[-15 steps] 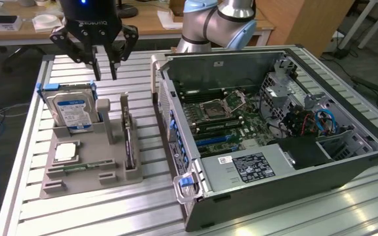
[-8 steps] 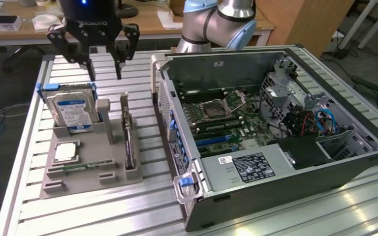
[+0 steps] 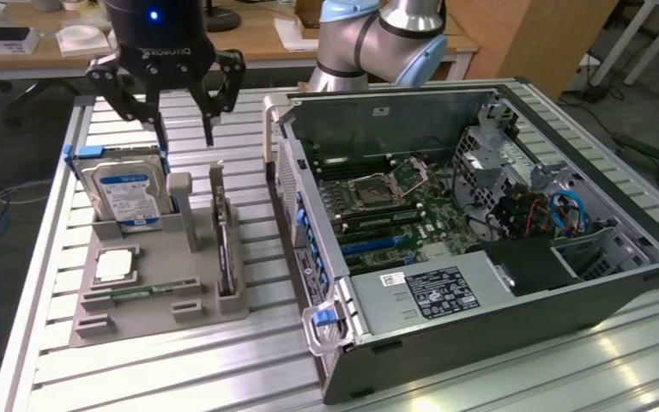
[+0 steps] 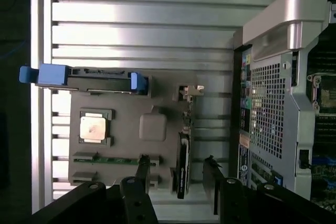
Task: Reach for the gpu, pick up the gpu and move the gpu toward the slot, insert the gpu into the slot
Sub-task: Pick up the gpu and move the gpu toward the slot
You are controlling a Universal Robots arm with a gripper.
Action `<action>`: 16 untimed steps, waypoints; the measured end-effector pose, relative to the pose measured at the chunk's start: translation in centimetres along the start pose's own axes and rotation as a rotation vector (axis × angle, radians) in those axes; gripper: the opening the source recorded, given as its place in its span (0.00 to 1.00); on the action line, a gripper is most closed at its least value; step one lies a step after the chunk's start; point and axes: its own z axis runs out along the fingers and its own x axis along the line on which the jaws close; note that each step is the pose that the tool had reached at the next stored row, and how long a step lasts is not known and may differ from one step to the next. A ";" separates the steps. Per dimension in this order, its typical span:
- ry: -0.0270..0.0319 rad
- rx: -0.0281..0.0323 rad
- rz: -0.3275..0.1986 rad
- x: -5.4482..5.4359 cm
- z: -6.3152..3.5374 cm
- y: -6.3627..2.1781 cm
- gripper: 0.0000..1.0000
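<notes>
the gripper (image 3: 184,137) hangs above the grey tray (image 3: 176,268) on the bench, fingers released and holding nothing. the gpu (image 3: 227,257) stands on edge in that tray, beside the open computer case (image 3: 535,326).

We see a black gripper (image 3: 184,139) with jointed link fingers (image 3: 206,116) held by round pivot pins, a small blue light (image 3: 152,15) glowing on its body and white lettering (image 3: 161,51) beneath. At 2 o'clock from it, our arm (image 3: 404,43) shows silver-grey segments and pale blue joint caps (image 3: 347,10)
</notes>
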 end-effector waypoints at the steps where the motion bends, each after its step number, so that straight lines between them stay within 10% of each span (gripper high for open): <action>1: -0.0001 0.0000 0.000 0.0 0.18 -0.18 0.53; 16: -0.0002 -0.0001 -0.001 0.0 1.38 -4.46 0.53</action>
